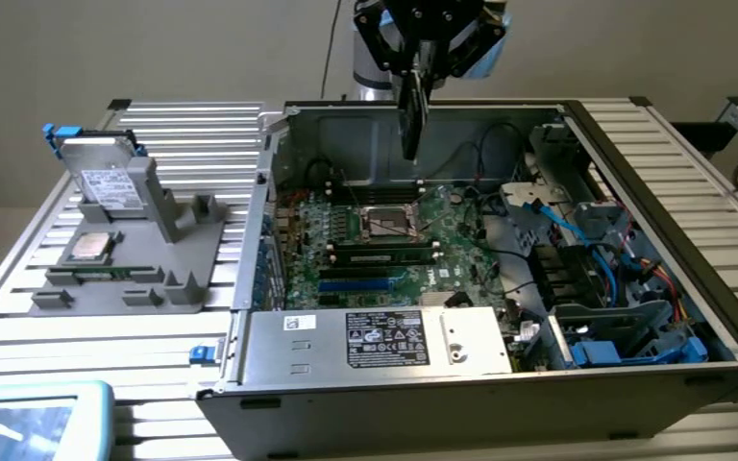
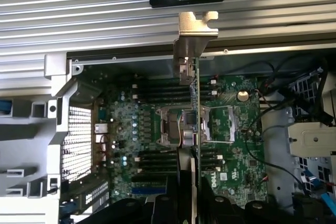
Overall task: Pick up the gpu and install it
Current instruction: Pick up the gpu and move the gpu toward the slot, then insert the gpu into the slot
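My fingers (image 1: 418, 69) grip the gpu (image 1: 411, 120) by its top edge. It hangs upright at the upper middle of the frame, above the motherboard (image 1: 382, 240) in the open case (image 1: 626, 134). I judge this the carrying step; seating calls for squaring its lower edge to a slot.

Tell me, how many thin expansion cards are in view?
1: the thin black, green-backed gpu, held by the gripper above the open metal computer case. Others may be hidden.
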### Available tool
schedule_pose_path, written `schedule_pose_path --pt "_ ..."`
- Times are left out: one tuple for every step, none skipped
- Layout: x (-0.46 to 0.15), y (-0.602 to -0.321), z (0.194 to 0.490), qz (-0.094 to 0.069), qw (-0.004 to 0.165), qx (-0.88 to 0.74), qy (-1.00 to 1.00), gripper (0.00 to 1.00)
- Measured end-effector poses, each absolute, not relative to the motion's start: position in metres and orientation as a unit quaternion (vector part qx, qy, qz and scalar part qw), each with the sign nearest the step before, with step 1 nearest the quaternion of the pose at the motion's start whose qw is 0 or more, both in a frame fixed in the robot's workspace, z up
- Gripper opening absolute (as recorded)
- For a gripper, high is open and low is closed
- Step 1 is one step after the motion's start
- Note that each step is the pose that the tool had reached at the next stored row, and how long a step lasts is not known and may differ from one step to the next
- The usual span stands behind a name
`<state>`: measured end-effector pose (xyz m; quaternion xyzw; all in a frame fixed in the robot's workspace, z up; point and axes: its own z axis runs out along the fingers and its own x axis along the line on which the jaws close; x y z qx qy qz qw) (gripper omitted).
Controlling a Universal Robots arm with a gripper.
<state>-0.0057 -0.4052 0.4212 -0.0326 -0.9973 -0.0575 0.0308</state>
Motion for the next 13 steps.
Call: schedule_pose_path --pt "-0.0037 -0.4052 0.4212 -0.057 0.031 -0.033 -0.997 0.27" --pt "-0.0022 -0.4052 0.421 -0.058 0.031 -0.033 -0.997 0.27" --pt "-0.0005 -0.4052 0.4207 -0.058 0.031 -0.033 -0.997 0.27" --pt "0.0005 -0.4052 0.4206 -0.057 0.031 -0.033 -0.997 0.27" --pt "0.0008 -0.4052 0.4206 -0.057 0.031 -0.033 -0.997 0.27" --pt "0.0008 -0.4052 0.4206 -0.057 0.031 -0.033 -0.997 0.27" --pt "0.0008 -0.4052 0.4206 -0.057 0.031 -0.033 -0.997 0.27" --pt "0.0008 -0.4052 0.4205 -0.057 0.031 -0.033 -0.997 0.27" --pt "0.0008 -0.4052 0.4205 -0.058 0.031 -0.033 -0.997 0.27" --pt "0.0008 -0.4052 0.4205 -0.058 0.031 -0.033 -0.997 0.27" --pt "0.0008 -0.4052 0.4205 -0.058 0.031 -0.033 -0.997 0.27" --pt "0.0008 -0.4052 0.4205 -0.058 0.031 -0.033 -0.997 0.27" --pt "0.0008 -0.4052 0.4205 -0.058 0.031 -0.033 -0.997 0.27"
